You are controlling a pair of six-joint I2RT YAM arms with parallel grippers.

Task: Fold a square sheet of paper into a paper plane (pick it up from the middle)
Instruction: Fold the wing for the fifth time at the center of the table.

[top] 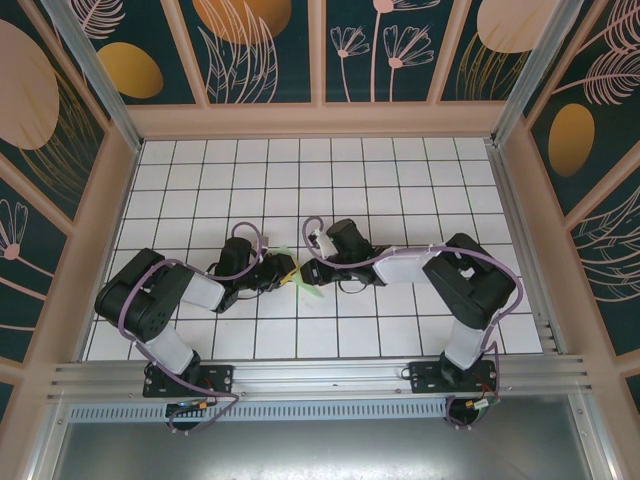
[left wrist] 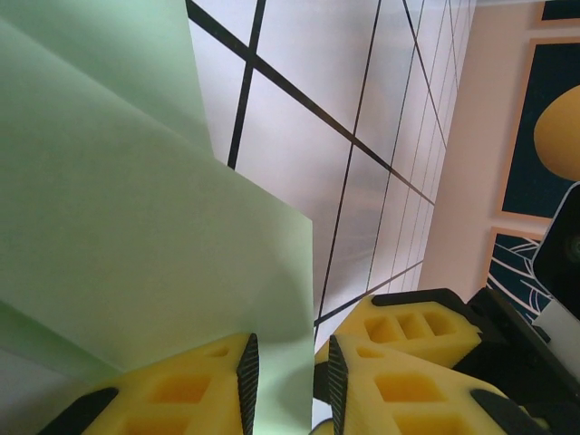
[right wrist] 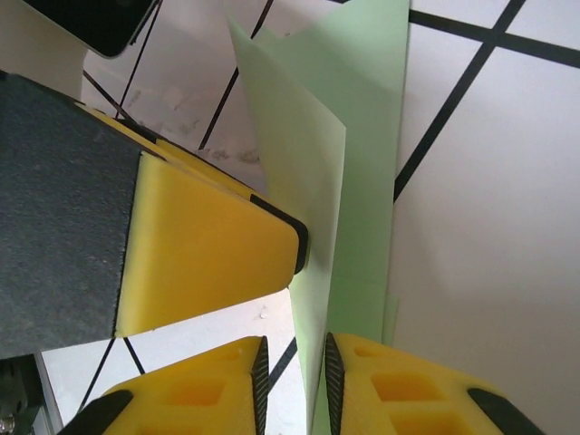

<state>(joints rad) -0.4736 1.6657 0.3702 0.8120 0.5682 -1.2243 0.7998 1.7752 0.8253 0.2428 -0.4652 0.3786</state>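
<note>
The paper (left wrist: 136,227) is partly folded and stands on edge above the middle of the tiled surface (top: 400,180), off the near edge, with your two arms meeting at it from either side. Its long axis appears to run up and away from both wrists, so each arm is equally near. Your left end effector (left wrist: 288,381) has its jaws narrowly apart with paper across the gap; you cannot tell whether it truly pinches. Your right end effector (right wrist: 294,381) is slightly apart, the sheet edge-on against one pad with daylight beside it. Any next crease likely turns on that loose side closing squarely.
</note>
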